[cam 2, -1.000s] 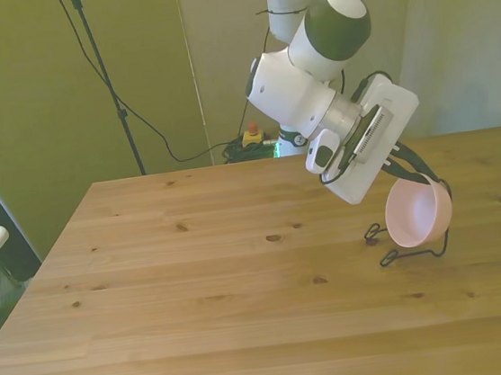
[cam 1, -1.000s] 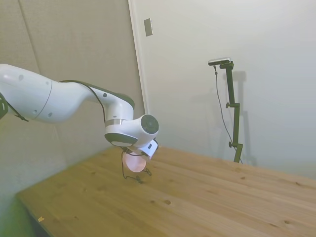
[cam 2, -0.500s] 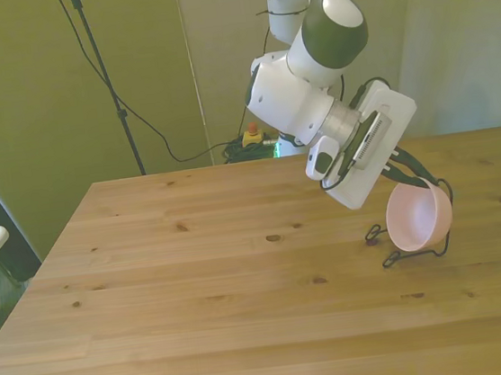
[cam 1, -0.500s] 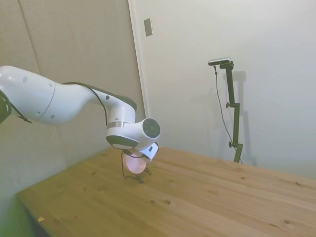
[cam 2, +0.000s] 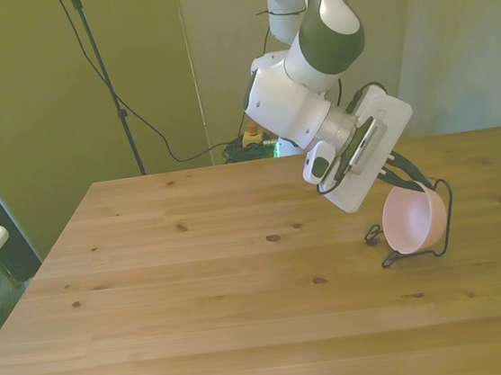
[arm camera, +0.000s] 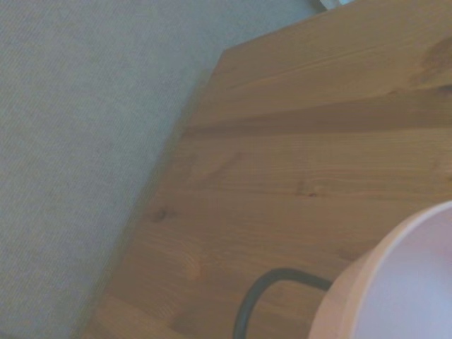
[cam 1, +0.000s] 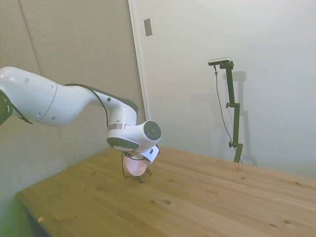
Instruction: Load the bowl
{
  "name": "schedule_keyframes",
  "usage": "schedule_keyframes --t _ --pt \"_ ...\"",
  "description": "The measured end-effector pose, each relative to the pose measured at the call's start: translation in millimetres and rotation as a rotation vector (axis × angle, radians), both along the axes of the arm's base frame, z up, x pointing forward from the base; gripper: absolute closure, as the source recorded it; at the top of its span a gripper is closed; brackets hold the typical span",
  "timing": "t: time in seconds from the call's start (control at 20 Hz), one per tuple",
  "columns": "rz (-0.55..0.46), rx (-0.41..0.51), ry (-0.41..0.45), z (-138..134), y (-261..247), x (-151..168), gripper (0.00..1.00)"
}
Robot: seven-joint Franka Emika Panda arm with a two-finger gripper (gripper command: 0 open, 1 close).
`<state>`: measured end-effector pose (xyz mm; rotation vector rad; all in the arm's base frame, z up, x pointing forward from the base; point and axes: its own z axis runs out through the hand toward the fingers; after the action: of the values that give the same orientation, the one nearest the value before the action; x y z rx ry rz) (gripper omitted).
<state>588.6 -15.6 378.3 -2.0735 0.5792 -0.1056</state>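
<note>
Bowl (cam 2: 410, 220) tilted in wire rack (cam 2: 444, 220) near table's (cam 2: 198, 284) front-view right edge, gripper (cam 2: 410, 180) jaws apparently clamped on rim; seat fully before releasing

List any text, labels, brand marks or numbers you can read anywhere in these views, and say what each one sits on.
None can be read in any view.
The bowl is plain pink, with no print.
The wire rack under it carries no tag.
The gripper body shows dark stripes but no legible lettering.
The table is bare wood grain.
The small plate on the wall in the side view is blank at this size.
</note>
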Motion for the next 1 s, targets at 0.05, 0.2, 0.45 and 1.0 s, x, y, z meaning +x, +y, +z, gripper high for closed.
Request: schedule_keyframes --t 0.05,0.2,0.45,1.0 --pt "0.000 0.001 0.003 -1.2 -0.2 -0.7 0.00" --pt "0.002 0.004 0.008 -2.9 -0.7 -2.0 0.00" --pt "0.001 0.006 0.010 -3.0 -2.5 -2.3 0.00" --pt "-0.010 -0.006 -0.021 24.3 -5.3 -5.9 0.00"
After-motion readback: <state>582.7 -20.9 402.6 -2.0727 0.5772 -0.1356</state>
